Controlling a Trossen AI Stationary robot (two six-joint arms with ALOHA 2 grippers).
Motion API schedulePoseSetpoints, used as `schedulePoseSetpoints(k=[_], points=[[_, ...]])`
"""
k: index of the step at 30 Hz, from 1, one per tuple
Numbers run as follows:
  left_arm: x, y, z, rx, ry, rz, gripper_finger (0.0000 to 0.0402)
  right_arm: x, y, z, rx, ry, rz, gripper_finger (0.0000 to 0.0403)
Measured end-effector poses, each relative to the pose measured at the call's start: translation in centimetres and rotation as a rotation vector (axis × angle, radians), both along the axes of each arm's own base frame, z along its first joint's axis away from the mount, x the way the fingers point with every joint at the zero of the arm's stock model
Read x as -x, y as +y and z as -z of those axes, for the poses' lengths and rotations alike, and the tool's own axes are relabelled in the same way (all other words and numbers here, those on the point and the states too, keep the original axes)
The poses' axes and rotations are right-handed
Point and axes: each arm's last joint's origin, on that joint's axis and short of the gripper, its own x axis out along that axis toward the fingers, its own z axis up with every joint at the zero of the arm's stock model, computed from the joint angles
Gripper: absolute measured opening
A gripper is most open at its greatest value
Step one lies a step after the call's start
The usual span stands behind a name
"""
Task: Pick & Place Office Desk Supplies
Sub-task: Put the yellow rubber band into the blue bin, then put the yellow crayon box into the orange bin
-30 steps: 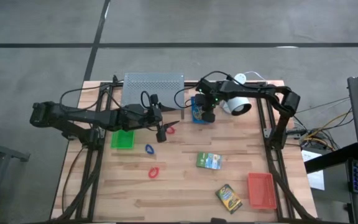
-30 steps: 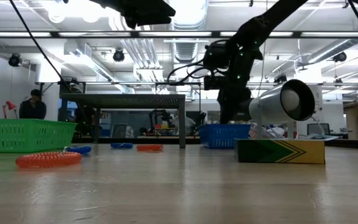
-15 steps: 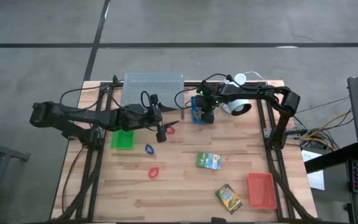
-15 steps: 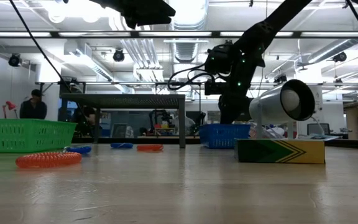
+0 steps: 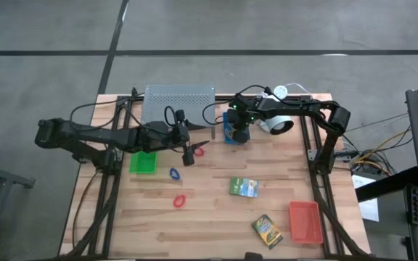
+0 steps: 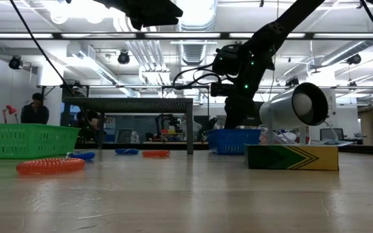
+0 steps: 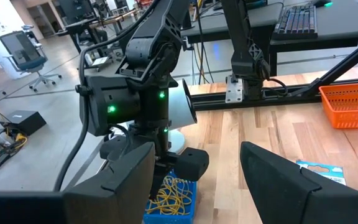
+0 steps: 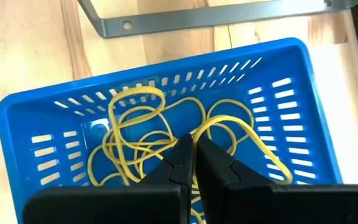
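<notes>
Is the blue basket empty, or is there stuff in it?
Not empty. The blue tray holds a tangle of yellow rubber bands, and the right gripper hangs over them, fingers closed.

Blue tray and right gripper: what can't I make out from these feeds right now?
- Whether the right gripper pinches a rubber band: in the right wrist view its closed tips cover the contact spot.
- The blue tray contents from the high view: the right arm covers most of it.
- The tray's near wall in the right wrist view: cut off by the gripper body.
- The left gripper target: nothing lies between its open fingers.
</notes>
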Motion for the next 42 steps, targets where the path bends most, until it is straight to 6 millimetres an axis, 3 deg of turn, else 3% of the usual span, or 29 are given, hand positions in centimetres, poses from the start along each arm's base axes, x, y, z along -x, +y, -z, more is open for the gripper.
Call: schedulePoseSetpoints(k=[5, 25, 31, 42], points=[[0.00, 0.00, 0.00, 0.000, 0.000, 0.000, 0.0239, 0.01, 0.01, 0.01, -0.010, -0.003, 0.020, 0.0017], [0.00, -0.01, 0.00, 0.000, 0.000, 0.000, 0.0239, 0.00, 0.02, 0.02, -0.019, -0.008, 0.040, 0.0137], [0.00, -0.01, 0.00, 0.000, 0.000, 0.000, 0.0239, 0.00, 0.02, 0.02, -0.019, -0.008, 0.040, 0.0143], [0.00, -0.01, 0.00, 0.000, 0.000, 0.000, 0.0239, 0.03, 0.03, 0.03, -0.034, -0.010, 0.069, 0.0118]])
